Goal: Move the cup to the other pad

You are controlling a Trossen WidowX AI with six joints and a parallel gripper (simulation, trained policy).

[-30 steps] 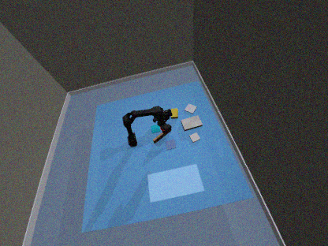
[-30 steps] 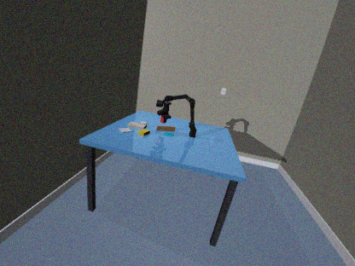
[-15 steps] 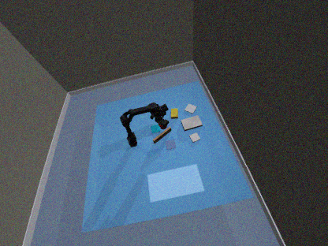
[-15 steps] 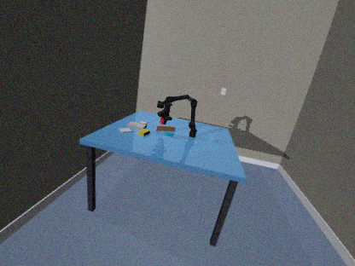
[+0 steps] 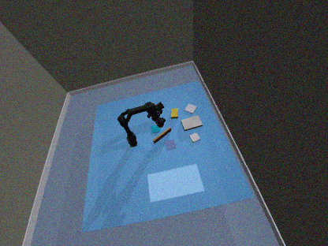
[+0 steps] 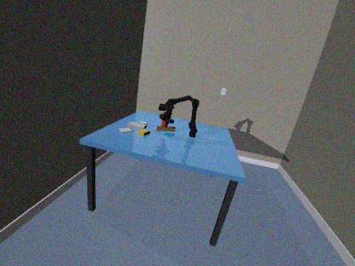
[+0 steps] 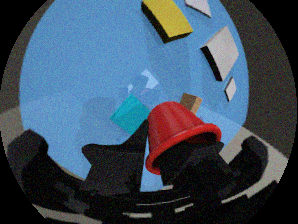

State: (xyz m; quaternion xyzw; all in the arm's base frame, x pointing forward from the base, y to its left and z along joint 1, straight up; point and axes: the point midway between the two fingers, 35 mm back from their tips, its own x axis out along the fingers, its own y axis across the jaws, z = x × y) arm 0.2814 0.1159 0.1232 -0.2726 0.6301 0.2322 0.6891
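Gripping the red, flared cup, the black gripper stood nearly closed, one finger against its rim, right of centre low in the wrist view. One turquoise pad, one purple pad, one yellow block, one brown bar and three pale flat pieces, the largest between two smaller, lay right of centre in the top view.

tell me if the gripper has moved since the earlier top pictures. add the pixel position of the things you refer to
Yes: in the top view, the gripper (image 5: 159, 124) (image 6: 165, 122) (image 7: 149, 122) has shifted left, away from the yellow block (image 5: 174, 113) (image 6: 143, 132) (image 7: 167, 19).
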